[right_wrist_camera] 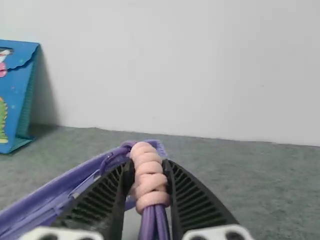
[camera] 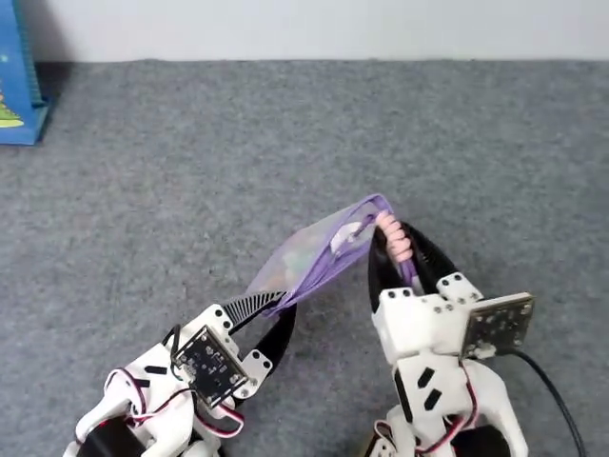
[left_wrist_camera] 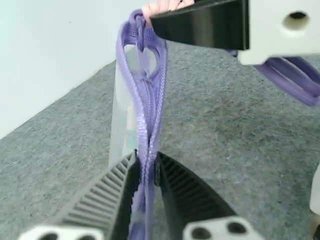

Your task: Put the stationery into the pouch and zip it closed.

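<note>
Soft, light purple pouch (camera: 319, 255) hangs stretched; left gripper (left_wrist_camera: 146, 157) clamps its zipper edge (left_wrist_camera: 145, 120) at 7 o'clock; right gripper (right_wrist_camera: 148, 167) pinches the pink coiled pull (right_wrist_camera: 149, 187) at 2 o'clock; clear film (left_wrist_camera: 121, 125) likely slips, fabric grips better.

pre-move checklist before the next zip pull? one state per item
1. Left gripper clamped on the pouch end: ok, shut on the zipper edge.
2. Right gripper on the pink coiled pull: ok, shut on it.
3. Pouch stretched between both grippers: ok.
4. Zipper fully closed: cannot tell; its two sides seem to part near the pull end.
5. Stationery inside: cannot tell; only faint shapes show through the clear side.
6. Blue box out of the way: ok, at the table's far corner.
</note>
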Available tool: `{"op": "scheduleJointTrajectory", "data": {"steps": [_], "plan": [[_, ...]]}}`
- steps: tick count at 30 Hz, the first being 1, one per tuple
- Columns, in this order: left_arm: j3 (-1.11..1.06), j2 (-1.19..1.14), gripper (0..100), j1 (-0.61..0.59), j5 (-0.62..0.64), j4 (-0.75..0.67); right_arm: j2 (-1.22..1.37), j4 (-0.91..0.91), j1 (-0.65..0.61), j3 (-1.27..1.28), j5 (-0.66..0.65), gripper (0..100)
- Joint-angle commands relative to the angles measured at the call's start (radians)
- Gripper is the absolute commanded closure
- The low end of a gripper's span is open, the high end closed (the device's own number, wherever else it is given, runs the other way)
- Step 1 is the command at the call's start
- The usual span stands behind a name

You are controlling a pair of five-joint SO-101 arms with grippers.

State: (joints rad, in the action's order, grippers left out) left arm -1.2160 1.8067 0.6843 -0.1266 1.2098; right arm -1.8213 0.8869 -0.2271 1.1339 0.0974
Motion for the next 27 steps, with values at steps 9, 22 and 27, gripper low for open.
{"op": "scheduleJointTrajectory", "data": {"steps": [9, 22, 27], "plan": [[0.019, -0.003, 99, -0.015, 0.008, 0.04, 0.007, -0.271, 0.222, 0.147, -0.031, 99.1], [0.022, -0.003, 99, -0.015, 0.006, 0.052, 0.008, -0.429, 0.34, 0.273, -0.133, 99.1], [0.021, -0.003, 99, -0.015, 0.006, 0.051, 0.007, -0.44, 0.334, 0.282, -0.126, 98.8]]}}
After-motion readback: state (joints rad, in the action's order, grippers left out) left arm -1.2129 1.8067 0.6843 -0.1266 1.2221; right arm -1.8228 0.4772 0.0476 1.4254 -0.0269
